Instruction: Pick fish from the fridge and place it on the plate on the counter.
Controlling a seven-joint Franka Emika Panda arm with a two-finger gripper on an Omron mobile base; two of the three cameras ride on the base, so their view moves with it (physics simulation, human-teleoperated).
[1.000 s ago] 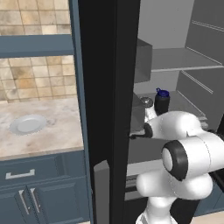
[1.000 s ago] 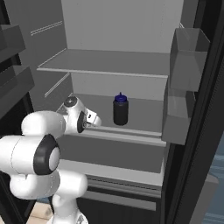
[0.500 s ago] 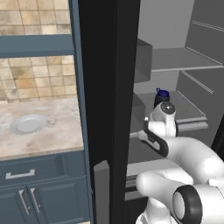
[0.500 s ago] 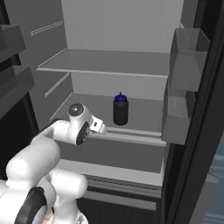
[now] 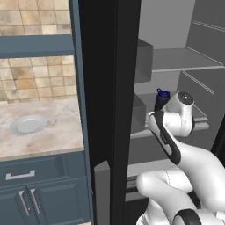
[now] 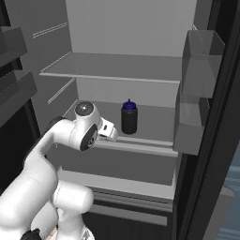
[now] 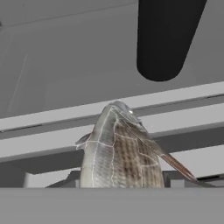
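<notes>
Plate, small, round and pale grey-white [image 5: 28,124], lies on the beige marbled stone worktop [image 5: 57,136] at the left, beside the black-framed fridge [image 5: 103,88].

From the right base, a dark bottle with a blue cap [image 6: 129,117] stands on a grey shelf [image 6: 154,123].

Hand view: a silvery brown scaled fish [image 7: 120,153] sits close before the gripper, over the shelf edge; whether the gripper is grasping it cannot be told.

Silver-brown scaled fish [image 7: 120,153], dark blue-capped bottle [image 6: 129,117], grey fridge [image 6: 131,28].

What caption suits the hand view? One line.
Fish hanging close before the camera, fridge shelf edge and dark bottle behind.
</notes>
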